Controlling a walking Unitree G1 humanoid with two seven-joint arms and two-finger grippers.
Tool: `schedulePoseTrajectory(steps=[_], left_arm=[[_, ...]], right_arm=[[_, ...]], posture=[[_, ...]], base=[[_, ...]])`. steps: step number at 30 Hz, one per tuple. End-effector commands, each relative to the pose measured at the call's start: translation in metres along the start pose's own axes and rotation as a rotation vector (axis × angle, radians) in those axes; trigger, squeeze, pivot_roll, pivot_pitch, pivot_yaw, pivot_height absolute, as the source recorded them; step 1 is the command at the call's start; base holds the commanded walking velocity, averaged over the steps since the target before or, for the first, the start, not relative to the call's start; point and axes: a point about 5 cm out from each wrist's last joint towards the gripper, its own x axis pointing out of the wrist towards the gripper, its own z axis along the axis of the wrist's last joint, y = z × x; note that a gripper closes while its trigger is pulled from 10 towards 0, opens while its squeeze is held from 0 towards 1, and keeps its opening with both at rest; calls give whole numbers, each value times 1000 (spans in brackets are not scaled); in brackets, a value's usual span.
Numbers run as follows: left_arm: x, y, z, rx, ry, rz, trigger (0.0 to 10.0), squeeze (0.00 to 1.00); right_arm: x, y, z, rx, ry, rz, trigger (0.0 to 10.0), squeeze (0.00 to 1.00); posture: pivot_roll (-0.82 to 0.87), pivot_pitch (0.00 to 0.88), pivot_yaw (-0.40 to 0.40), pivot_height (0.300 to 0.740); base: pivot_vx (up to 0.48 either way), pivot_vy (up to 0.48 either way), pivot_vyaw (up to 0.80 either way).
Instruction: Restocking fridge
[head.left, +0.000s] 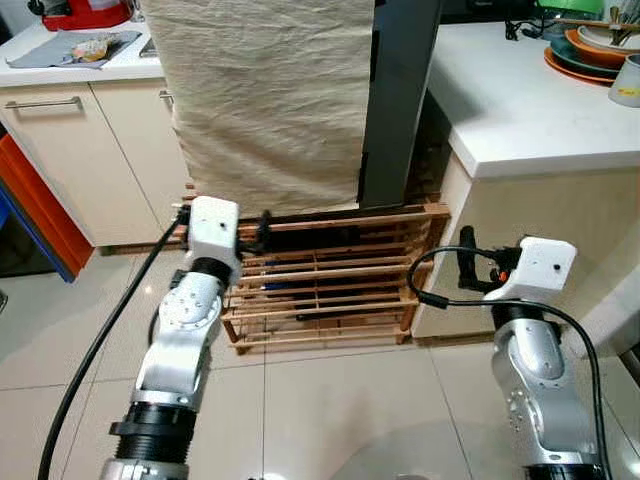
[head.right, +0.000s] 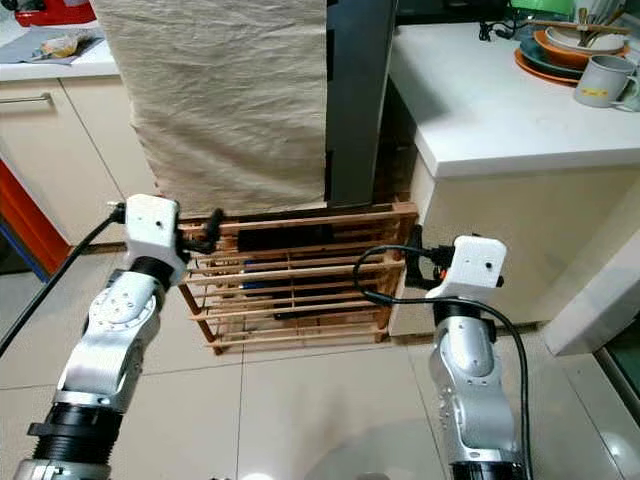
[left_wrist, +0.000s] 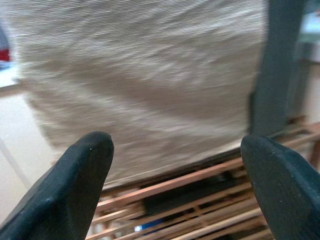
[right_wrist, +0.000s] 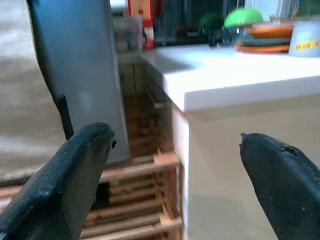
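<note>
Fridge under cloth, ahead of both grippers

The grey fridge (head.left: 400, 100) stands upright on a wooden rack (head.left: 330, 285), beige cloth (head.left: 265, 95) draped over its front, beyond the spread left gripper (left_wrist: 175, 190).

Your two head cameras are looking forward and down from above both arms, taking in the wooden rack (head.left: 330, 280) at centre frame, the cloth-covered fridge (head.left: 265, 100) filling the upper middle, and the white desk (head.left: 520, 90) at upper right. Your left wrist camera is sitting close to the cloth (left_wrist: 140, 85), facing it between its spread jaws, rack slats along the bottom edge. Your right wrist camera is facing the desk's edge (right_wrist: 240, 80) at right and the same rack at lower left.
</note>
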Motion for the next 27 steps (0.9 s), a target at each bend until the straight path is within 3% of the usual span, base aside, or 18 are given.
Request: schedulePoseTrajectory(steps=[1, 5, 10, 16, 21, 27], left_arm=[[-4, 1, -1, -22, -4, 6, 10000, 0], [-8, 11, -5, -42, -4, 51, 10000, 0], [-11, 16, -9, -61, -4, 75, 10000, 0], [-16, 21, -25, -149, 77, 135, 10000, 0], [-23, 34, -49, -276, 183, 213, 10000, 0], [-20, 27, -38, -136, 113, 141, 10000, 0]], right_arm=[[0, -5, -1, 6, -22, -26, 10000, 12], [-1, -5, -6, 20, -12, -23, 10000, 16], [3, 6, -11, 41, -1, 19, 10000, 16], [7, 15, -13, 55, 5, 38, 10000, 12], [6, 14, -16, 38, 18, 43, 10000, 12], [5, 14, -17, 3, 27, 76, 10000, 12]], posture=[[-235, 0, 77, 740], [-216, 0, 52, 740], [-189, 0, 33, 740], [-178, 0, 30, 740], [-175, 0, 30, 740], [-191, 0, 27, 740]], base=[[0, 0, 0], [0, 0, 0], [0, 0, 0], [0, 0, 0], [0, 0, 0], [0, 0, 0]])
